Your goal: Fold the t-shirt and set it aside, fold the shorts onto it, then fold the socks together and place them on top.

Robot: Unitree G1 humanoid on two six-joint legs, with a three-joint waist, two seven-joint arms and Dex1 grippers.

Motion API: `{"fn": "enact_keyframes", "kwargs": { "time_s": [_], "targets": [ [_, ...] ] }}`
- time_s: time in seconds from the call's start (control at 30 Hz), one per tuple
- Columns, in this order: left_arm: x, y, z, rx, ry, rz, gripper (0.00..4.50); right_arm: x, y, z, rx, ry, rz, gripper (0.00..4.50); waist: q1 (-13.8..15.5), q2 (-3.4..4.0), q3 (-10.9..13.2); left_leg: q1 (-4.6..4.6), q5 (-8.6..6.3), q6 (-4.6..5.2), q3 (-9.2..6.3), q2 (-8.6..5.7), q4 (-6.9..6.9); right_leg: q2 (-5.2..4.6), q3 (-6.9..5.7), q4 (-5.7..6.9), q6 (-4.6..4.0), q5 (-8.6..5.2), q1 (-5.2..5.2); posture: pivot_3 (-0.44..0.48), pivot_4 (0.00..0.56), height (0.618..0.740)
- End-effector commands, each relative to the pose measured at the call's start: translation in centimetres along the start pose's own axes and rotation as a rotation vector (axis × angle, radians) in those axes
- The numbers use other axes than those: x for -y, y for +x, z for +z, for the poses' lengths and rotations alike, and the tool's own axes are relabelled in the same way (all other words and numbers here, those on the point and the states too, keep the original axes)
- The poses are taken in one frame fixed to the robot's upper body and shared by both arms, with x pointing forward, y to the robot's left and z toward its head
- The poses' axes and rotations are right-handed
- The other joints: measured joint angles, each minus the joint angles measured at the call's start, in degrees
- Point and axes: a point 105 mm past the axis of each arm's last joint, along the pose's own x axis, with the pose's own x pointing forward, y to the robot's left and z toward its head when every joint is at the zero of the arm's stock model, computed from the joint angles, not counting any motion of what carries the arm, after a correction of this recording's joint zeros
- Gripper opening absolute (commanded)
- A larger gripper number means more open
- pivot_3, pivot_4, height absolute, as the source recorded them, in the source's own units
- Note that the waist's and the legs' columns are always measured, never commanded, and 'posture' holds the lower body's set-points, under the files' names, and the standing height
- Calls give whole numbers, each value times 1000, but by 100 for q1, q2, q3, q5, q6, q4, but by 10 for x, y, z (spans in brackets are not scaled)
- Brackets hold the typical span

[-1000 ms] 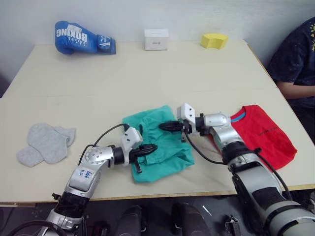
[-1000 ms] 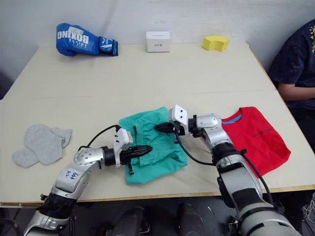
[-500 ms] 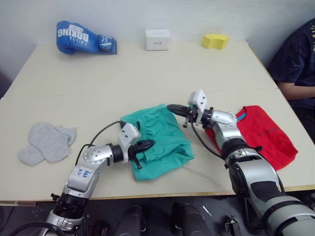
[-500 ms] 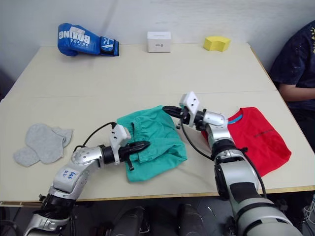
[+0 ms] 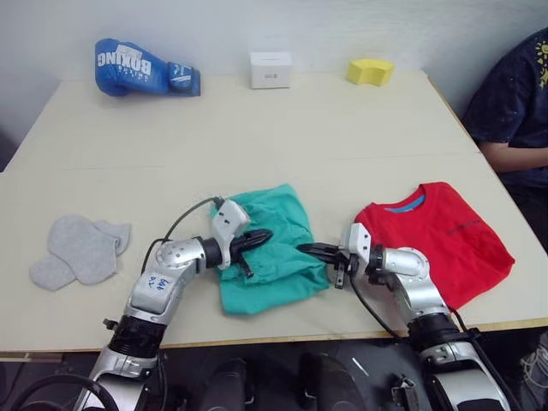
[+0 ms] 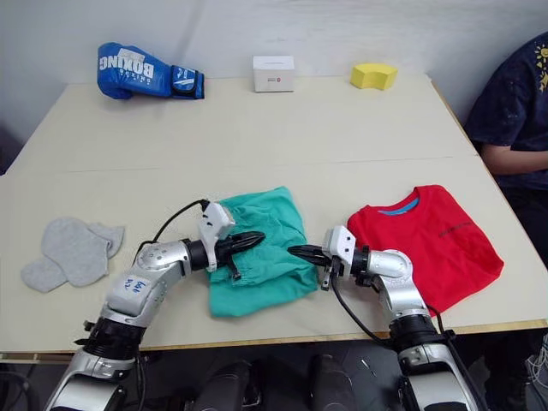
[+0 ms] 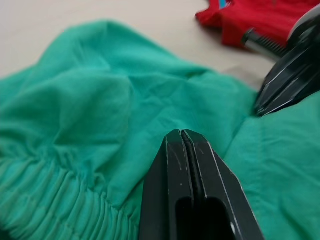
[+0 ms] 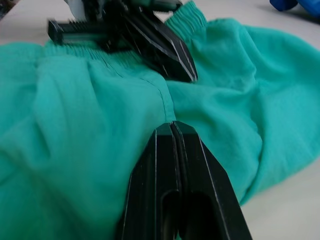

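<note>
I find both claws closed and empty on the shorts (image 5: 267, 248): left claw (image 7: 184, 145) near the waistband, right claw (image 8: 172, 132) at the shorts' edge nearest the t-shirt (image 5: 445, 235); wrist views hide the socks (image 5: 79, 250).

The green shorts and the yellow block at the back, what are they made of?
The shorts look like thin, soft woven cloth, matte: they wrinkle and the waistband is gathered. The yellow block looks like foam or sponge, dull with rounded edges, though too far off to be sure.
</note>
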Motion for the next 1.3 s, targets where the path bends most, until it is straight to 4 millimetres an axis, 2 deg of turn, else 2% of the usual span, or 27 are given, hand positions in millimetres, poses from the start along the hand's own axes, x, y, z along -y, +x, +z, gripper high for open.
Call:
{"fn": "enact_keyframes", "kwargs": {
  "time_s": [0.03, 0.17, 0.3, 0.43, 0.53, 0.63, 0.7, 0.77, 0.93, 1.23, 1.3],
  "targets": [
    [-1, -6, -15, -43, 10, 13, 0, -15, -4, 21, 23, -18, 26, 15, 46, 0, 0, -1, -5, -8, -2, 0, -2, 0, 0, -4, 0, 0, 0, 0, 150, 740],
    [-2, -15, -16, -25, 28, -7, 0, -17, -24, 35, 20, 153, -33, 15, 79, 0, 0, 1, -19, -24, 0, 1, 1, -3, 6, -30, 0, 0, 1, 0, 150, 740],
    [3, -21, -16, -3, 53, -47, 0, -16, -39, 37, -48, 149, -64, 1137, 128, 0, 0, 4, -22, -22, -1, 4, 1, -4, 8, -30, -2, -1, 1, 0, 150, 740],
    [7, -23, -13, 15, 81, -82, 0, 5, -58, 44, -72, 206, -155, 2459, 143, 0, 0, 2, -26, -15, -1, 3, 1, -5, 7, -34, -3, -1, 0, 0, 150, 740],
    [8, -24, -11, 29, 97, -92, 0, 27, -73, 45, -97, 373, -236, 3496, 144, 0, 0, -1, -27, -10, 1, 2, 6, -8, 6, -35, -3, -1, 0, 0, 150, 740],
    [7, -26, -11, 25, 118, -94, 0, 37, -80, 48, -131, 631, -196, 4468, 142, 0, 0, -2, -31, 0, -2, 3, 10, -9, 3, -34, -3, -1, 3, 0, 150, 740],
    [5, -29, -12, 23, 123, -86, 0, 45, -81, 50, -144, 833, -175, 4468, 131, 0, 0, -4, -31, 52, -7, 4, 10, -9, 0, -36, -5, -1, 2, 0, 150, 740],
    [3, -31, -16, 21, 118, -75, 0, 49, -76, 44, -209, 939, -152, 4468, 116, 0, 0, -5, -32, 56, -5, 6, 12, -10, 2, -36, -8, -2, 0, 0, 150, 740],
    [7, -35, -22, 35, 88, -59, 0, 55, -45, 31, -272, 1134, -114, 4468, 97, 0, 0, -7, -33, 55, -5, 9, 10, -10, -3, -36, -15, -6, -2, 0, 150, 740],
    [10, -41, -29, 38, 72, -25, 0, 53, 12, 26, -335, 1214, -42, 4468, 91, 1, 0, -14, -27, 46, 3, 6, 18, -10, -2, -31, -12, -4, -5, 0, 150, 740],
    [6, -42, -29, 51, 41, 2, 0, 51, 28, 32, -318, 1225, -6, 4468, 84, 1, -1, -13, -27, 45, 3, 7, 18, -9, -3, -26, -11, -4, -6, 0, 150, 740]
  ]
}}
